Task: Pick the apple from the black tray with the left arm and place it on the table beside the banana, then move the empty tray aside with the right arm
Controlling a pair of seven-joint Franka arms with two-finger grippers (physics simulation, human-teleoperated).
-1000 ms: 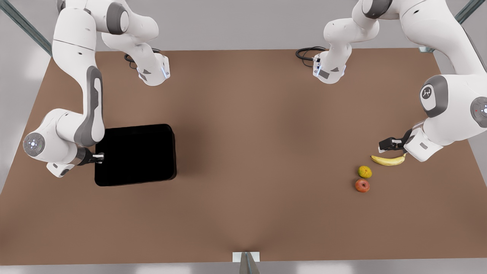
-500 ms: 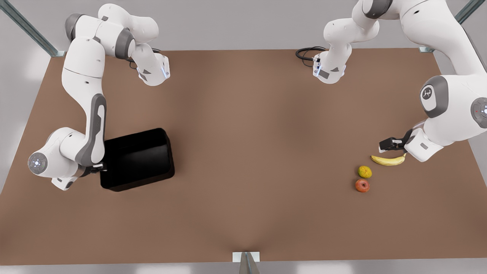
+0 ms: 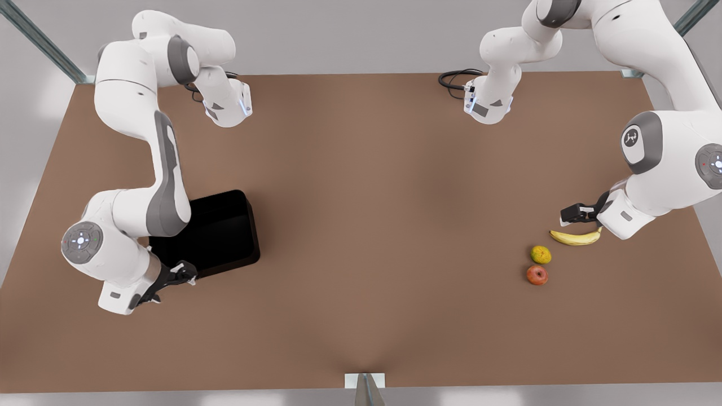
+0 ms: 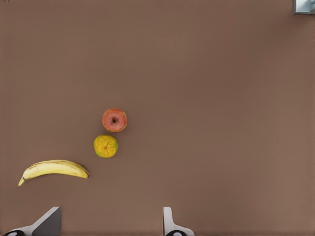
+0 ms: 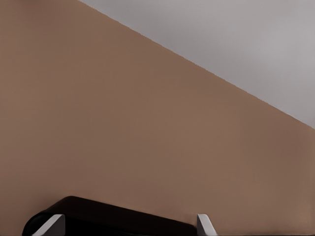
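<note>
The apple lies on the brown table, a little way from the banana. My left gripper hovers open just behind the banana and holds nothing. The black tray sits empty toward the front view's left. My right gripper is at the tray's near-left corner. Its fingers are spread wide, with the tray's rim showing between them.
A yellow-green round fruit sits between the apple and the banana. Both arm bases stand at the table's back edge, with a black cable loop beside one. A metal bracket marks the middle of the front edge.
My right arm swung toward the front edge, carrying its gripper from the tray's left side to its near-left corner. The tray shifted and turned slightly. The left arm stayed still.
</note>
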